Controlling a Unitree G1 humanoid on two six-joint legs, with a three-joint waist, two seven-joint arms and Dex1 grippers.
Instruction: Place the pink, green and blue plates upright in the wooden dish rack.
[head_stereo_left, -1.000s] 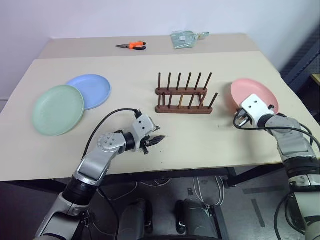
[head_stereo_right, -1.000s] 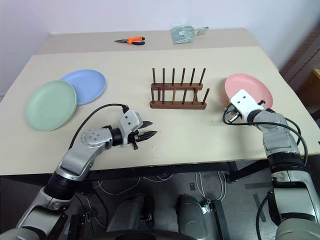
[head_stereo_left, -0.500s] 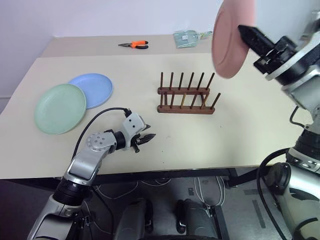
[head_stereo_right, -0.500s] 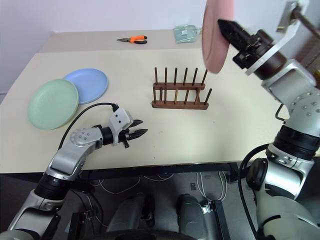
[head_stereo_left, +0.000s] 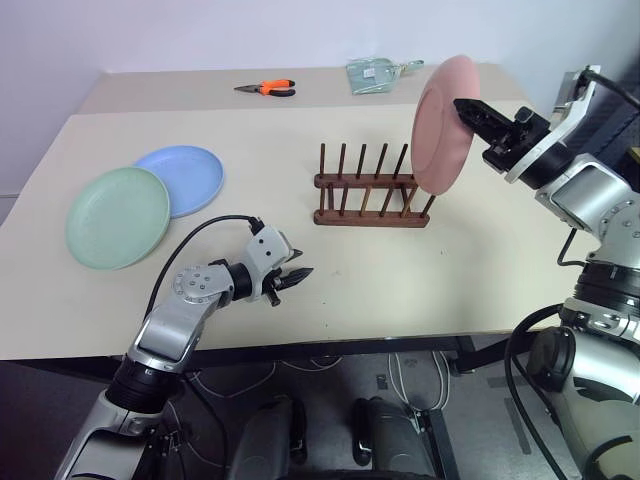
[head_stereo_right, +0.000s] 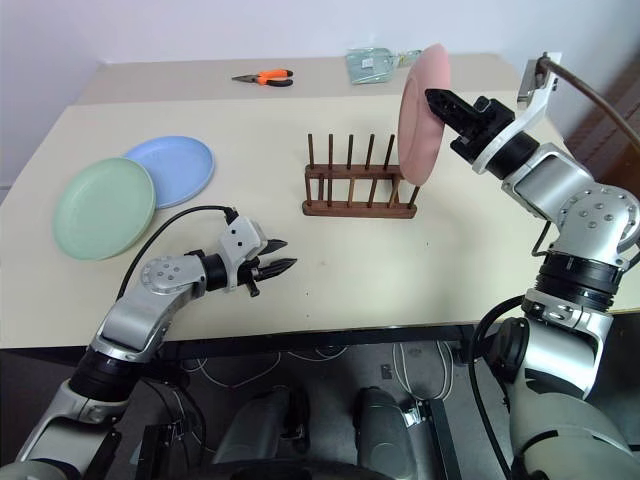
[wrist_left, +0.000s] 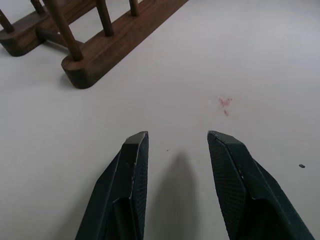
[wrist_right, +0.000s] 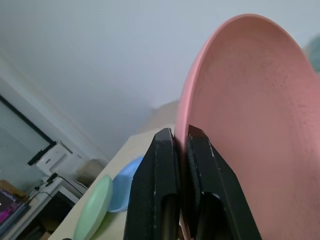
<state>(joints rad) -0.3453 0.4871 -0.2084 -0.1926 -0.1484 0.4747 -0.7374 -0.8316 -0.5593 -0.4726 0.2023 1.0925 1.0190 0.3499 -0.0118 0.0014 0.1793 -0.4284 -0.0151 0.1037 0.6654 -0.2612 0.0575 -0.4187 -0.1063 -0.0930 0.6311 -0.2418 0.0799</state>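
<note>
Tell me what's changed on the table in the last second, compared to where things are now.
The right gripper, shut on the pink plate, has lifted it off the table's right side, turned it on edge and brought it over the right end of the wooden dish rack. Not yet slotted. The left gripper stayed open and empty, low over the table; the green plate, blue plate and rack kept their places.

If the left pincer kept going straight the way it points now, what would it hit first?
Probably bare table: the left pincer, open and empty, aims slightly downward at the tabletop, and the rack lies off to one side of its line.
</note>
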